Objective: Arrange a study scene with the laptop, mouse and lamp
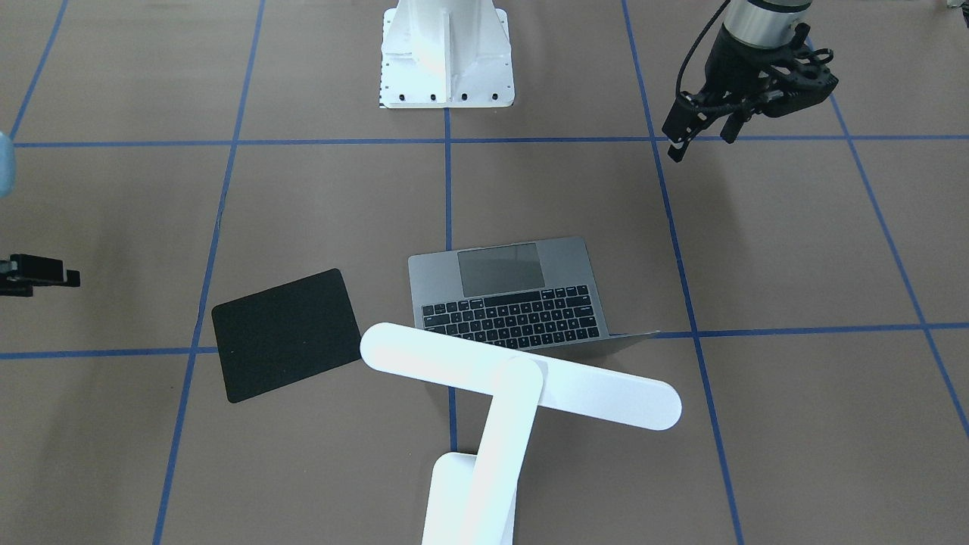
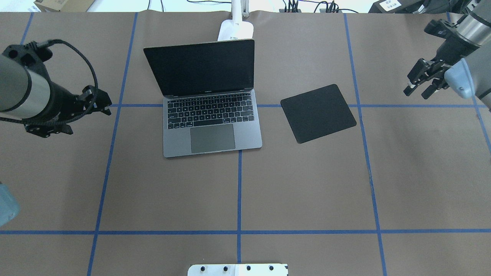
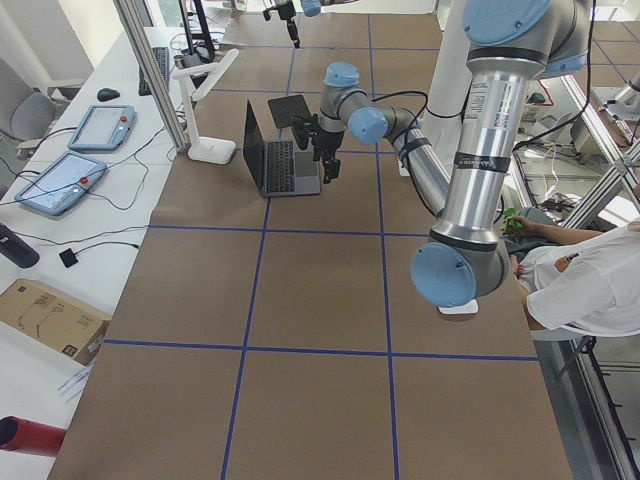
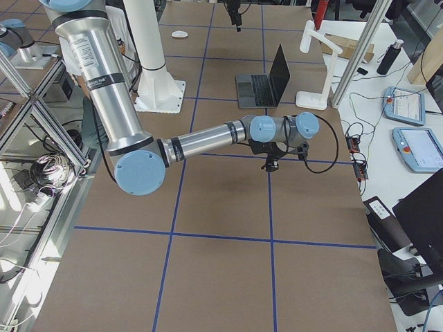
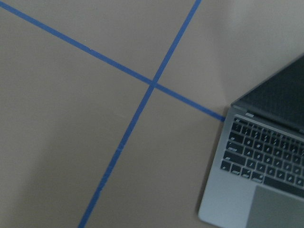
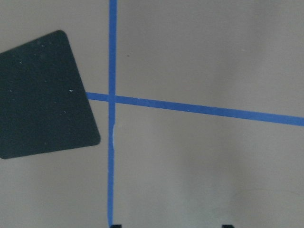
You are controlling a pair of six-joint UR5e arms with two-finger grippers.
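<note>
Brown desk [image 2: 307,184], blue tape grid. Open laptop [image 2: 213,126] near centre. Black pad [image 2: 318,113] beside it on robot's right, skewed, not touching. Lamp [image 1: 522,378] base behind laptop lid. White bolted pedestal [image 1: 447,53] at robot-side edge.

Readable text, labels, brands, numbers, signs: none recorded.

On the laptop [image 2: 212,126], a faint line of lettering sat on the bezel under the screen, too small to read. Its key legends showed only as pale specks in the overhead and left wrist views. On the lamp [image 2: 234,30], a small patch of dark print marked the base just behind the laptop's lid, illegible. A white label [image 2: 389,4] with dark print lay past the far edge of the table [image 2: 307,184], illegible. A cardboard box [image 3: 48,318] beside the table carried dark printed marks on its top, not decipherable at that size.
</note>
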